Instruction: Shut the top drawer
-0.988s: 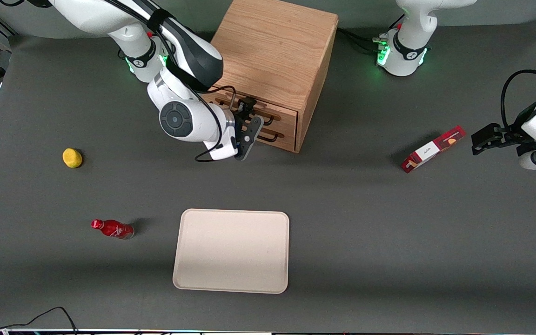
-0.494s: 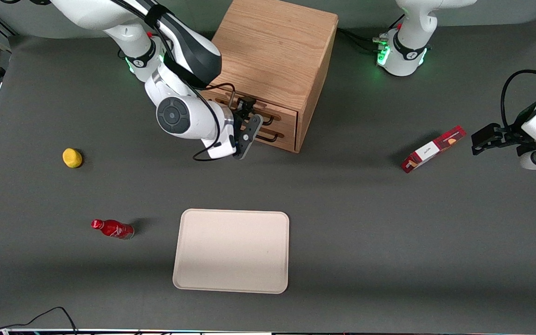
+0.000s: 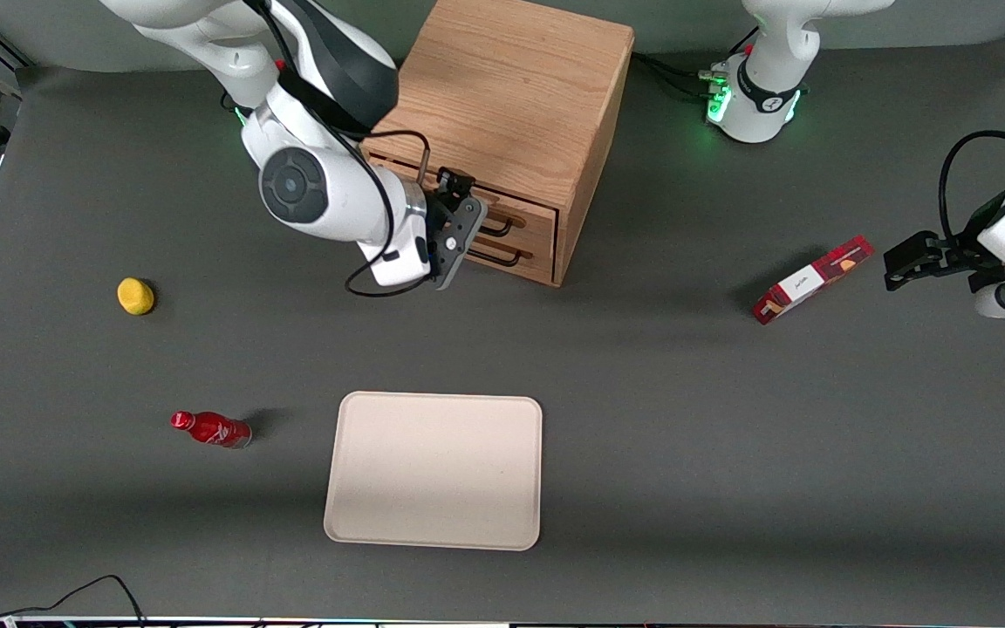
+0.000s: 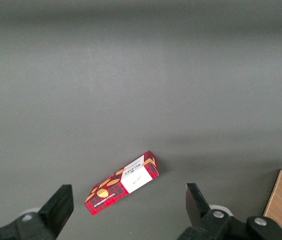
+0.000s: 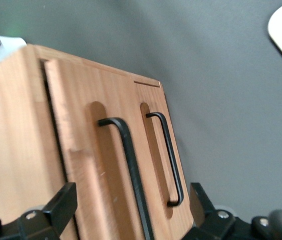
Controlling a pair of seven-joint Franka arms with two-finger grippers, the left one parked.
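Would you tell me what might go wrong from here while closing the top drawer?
The gripper hangs with open jaws right in front of the top drawer; a jaw might catch its black wire handle and tug it out. It might also press the lower drawer instead.

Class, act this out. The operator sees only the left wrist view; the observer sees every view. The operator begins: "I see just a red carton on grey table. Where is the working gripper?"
Observer: The gripper hangs close in front of the light-oak wooden cabinet, facing the upper drawer's black wire handle.
Operator: Is it gripping that handle?
Observer: No. The gripper is open, its fingers spread wide.
Operator: Is the top drawer shut?
Observer: It looks so. The top drawer sits about level with the lower drawer.
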